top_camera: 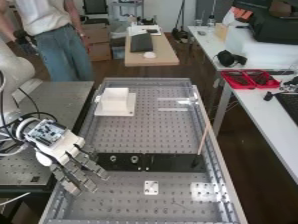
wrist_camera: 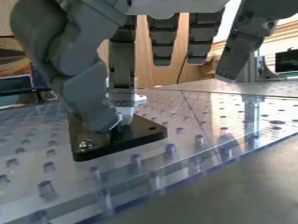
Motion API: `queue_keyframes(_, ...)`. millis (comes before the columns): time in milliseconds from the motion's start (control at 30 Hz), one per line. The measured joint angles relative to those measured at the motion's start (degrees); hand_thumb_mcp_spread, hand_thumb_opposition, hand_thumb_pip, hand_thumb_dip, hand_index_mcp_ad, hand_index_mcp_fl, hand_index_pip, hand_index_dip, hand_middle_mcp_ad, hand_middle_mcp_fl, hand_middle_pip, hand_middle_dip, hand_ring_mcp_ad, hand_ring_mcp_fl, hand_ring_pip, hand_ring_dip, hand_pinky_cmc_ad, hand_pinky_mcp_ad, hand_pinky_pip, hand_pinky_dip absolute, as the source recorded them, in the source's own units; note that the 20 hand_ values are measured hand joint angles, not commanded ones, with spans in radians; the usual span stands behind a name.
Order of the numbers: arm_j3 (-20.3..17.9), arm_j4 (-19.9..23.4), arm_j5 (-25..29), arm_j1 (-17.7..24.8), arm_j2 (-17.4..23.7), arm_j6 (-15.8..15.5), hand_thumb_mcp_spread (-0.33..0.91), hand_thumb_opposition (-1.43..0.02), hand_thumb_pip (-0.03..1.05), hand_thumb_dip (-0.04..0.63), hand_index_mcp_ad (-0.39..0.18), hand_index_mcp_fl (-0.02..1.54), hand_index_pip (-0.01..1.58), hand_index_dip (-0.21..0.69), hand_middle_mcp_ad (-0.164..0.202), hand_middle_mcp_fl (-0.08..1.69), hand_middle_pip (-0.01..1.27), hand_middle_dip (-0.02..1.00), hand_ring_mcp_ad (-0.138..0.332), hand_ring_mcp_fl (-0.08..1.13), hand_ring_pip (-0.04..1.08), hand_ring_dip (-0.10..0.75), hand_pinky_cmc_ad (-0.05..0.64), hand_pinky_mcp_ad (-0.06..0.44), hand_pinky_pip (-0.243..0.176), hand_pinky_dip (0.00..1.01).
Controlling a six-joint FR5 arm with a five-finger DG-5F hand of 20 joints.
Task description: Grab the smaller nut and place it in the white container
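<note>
Hand [top_camera: 63, 150] was low at black bar [top_camera: 174, 163]; whether wide, narrow or holding smaller nut could not be told. Nut's exact position unconfirmed, judged at hand's end of bar. Step judged: grasp. Next move called for secure grip, straight lift, then carriage to white container [top_camera: 116, 101].

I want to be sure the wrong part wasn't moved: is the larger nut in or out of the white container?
Out: the larger nut is on the black bar, beside the bearing and apart from the white container.
</note>
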Motion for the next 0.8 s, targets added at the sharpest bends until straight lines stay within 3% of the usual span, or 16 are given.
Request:
queue_keyframes(367, -0.5, 1.9, 0.8, 0.3, -0.5, -1.0, 0.37, -0.84, 0.84, 0.204, -0.15, 0.18, 1.56, 0.0, 0.075, 0.01, 0.12, 0.19, 0.166, 0.0, 0.11, 0.077, 0.328, 0.25, -0.122, 0.59)
queue_keyframes(400, -0.6, 2.4, 0.9, 0.4, -0.6, -1.3, 0.37, -0.84, 0.83, 0.204, -0.143, 0.19, 1.56, 0.0, 0.073, 0.01, 0.12, 0.19, 0.166, 0.0, 0.11, 0.077, 0.328, 0.227, -0.122, 0.59)
queue_keyframes(800, -0.9, 5.4, 1.5, 1.1, -1.7, -4.0, 0.37, -0.83, 0.79, 0.206, -0.103, 0.29, 1.54, 0.0, 0.073, 0.01, 0.12, 0.21, 0.166, 0.0, 0.11, 0.084, 0.333, 0.168, -0.105, 0.56)
